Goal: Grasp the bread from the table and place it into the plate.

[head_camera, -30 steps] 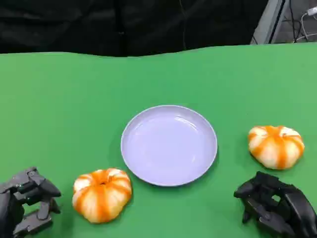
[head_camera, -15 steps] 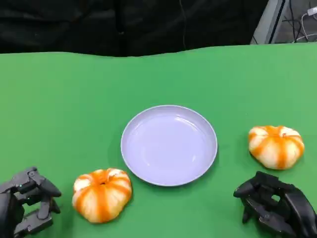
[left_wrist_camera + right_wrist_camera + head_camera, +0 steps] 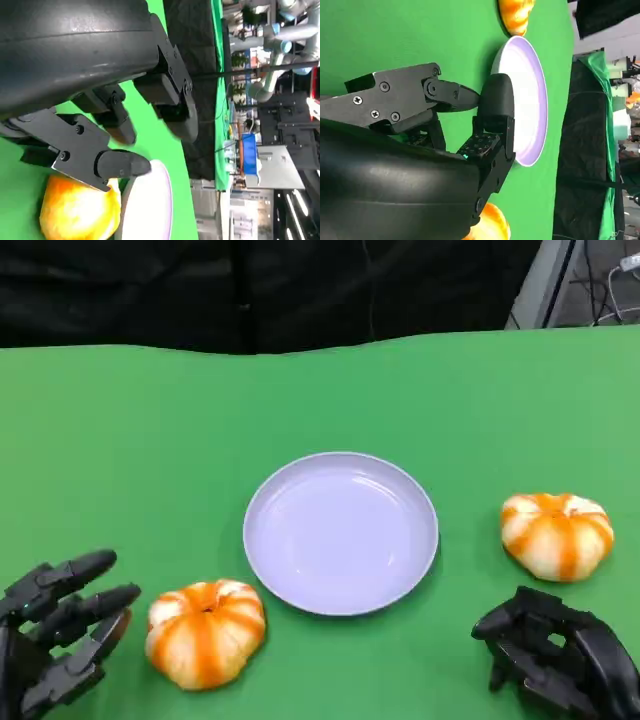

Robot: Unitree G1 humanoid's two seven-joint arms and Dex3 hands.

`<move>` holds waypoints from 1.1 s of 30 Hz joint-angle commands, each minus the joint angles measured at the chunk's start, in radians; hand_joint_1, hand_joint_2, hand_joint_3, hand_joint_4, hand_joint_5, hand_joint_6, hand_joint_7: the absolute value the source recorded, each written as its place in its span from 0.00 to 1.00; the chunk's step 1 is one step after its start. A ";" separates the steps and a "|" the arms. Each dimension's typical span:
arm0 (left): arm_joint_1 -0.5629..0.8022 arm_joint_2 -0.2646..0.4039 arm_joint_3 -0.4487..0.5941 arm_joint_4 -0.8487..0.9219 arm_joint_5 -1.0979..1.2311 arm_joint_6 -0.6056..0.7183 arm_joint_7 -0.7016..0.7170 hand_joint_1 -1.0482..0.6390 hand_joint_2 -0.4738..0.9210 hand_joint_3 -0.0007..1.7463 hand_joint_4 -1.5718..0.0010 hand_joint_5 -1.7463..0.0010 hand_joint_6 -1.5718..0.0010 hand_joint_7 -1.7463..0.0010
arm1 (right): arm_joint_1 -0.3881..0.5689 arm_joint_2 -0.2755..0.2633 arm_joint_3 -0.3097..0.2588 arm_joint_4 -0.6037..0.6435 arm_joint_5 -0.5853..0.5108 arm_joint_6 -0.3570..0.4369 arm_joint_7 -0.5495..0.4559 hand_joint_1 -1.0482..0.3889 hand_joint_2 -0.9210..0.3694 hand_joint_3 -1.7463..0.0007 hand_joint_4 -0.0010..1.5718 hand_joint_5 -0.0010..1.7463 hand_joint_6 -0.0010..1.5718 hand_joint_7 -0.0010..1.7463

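Two round orange-and-cream bread rolls lie on the green table. One bread roll [image 3: 205,632] sits at the near left, just below the lilac plate [image 3: 341,532]; the other bread roll [image 3: 556,534] lies right of the plate. My left hand [image 3: 60,630] is at the lower left, fingers spread apart toward the near roll, a small gap away, holding nothing. The left wrist view shows that roll [image 3: 80,211] and the plate [image 3: 150,200] beyond my fingers [image 3: 120,165]. My right hand [image 3: 555,655] rests at the lower right, fingers curled in, empty, below the right roll.
The green table [image 3: 150,440] runs back to a black curtain along its far edge. Open green cloth lies all around the plate. In the right wrist view the plate [image 3: 530,105] and a roll [image 3: 515,12] lie beyond my curled hand.
My left hand has opened: its fingers, curled a second ago, now stretch out toward the near roll. The right hand, plate and both rolls have not moved.
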 commanded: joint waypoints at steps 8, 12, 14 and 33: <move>0.035 0.084 -0.028 -0.029 0.182 -0.091 0.016 0.16 1.00 0.19 0.67 1.00 0.72 1.00 | -0.009 -0.019 -0.009 0.008 0.001 -0.010 -0.008 0.56 0.00 0.73 0.41 1.00 0.47 0.63; 0.052 0.130 -0.053 -0.059 0.374 -0.153 0.122 0.12 1.00 0.18 0.69 1.00 0.73 1.00 | -0.009 -0.018 -0.010 0.008 0.002 -0.006 -0.009 0.56 0.00 0.73 0.41 1.00 0.47 0.64; 0.067 0.159 -0.066 -0.094 0.500 -0.167 0.201 0.12 1.00 0.19 0.68 1.00 0.72 0.99 | -0.007 -0.016 -0.009 0.002 0.002 -0.001 -0.011 0.56 0.00 0.73 0.41 1.00 0.47 0.64; 0.184 0.269 -0.277 -0.577 0.980 0.252 0.363 0.04 1.00 0.29 0.73 1.00 0.73 1.00 | -0.006 -0.014 -0.004 0.012 -0.005 -0.018 -0.019 0.56 0.00 0.73 0.42 1.00 0.47 0.64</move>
